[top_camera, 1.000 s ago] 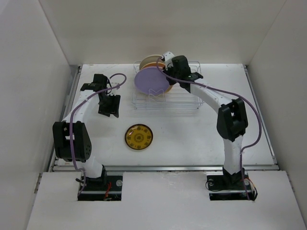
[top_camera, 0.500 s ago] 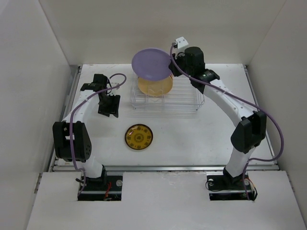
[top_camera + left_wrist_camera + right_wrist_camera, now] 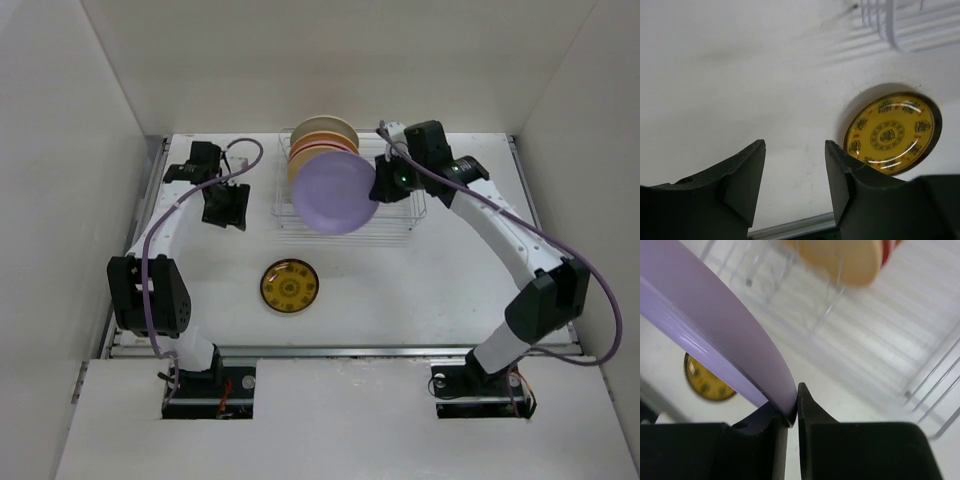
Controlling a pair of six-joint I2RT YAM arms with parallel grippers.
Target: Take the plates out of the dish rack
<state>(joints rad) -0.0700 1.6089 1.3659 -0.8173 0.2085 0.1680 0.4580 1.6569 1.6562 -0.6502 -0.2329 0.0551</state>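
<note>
- The right gripper [image 3: 385, 180] is clamped on the right-hand rim of the lavender plate [image 3: 336, 193]. The right wrist view shows the thin purple edge [image 3: 715, 335] pinched between the two dark fingers [image 3: 810, 440], which are nearly touching.
- The lavender plate is held in the air, tilted with its face towards the overhead camera. From above it covers the left near part of the dish rack [image 3: 398, 222].
- The dish rack stands at the middle of the table's far edge.
- Four more plates stand on edge at its far left end: a cream one [image 3: 322, 127] furthest back, an orange one, a pink one [image 3: 310, 146] and a tan-yellow one [image 3: 298, 163] just behind the lavender plate.
- The small mustard-yellow plate [image 3: 289, 285] with its dark pattern lies flat on the white table [image 3: 430, 290], left of the middle and towards the near edge, apart from the rack.
- The left gripper [image 3: 225, 207] hangs over the far left part of the table, beside the rack's left end. Its fingers are about half open with only bare table between them, and the mustard-yellow plate [image 3: 892, 133] shows to one side in its wrist view.
</note>
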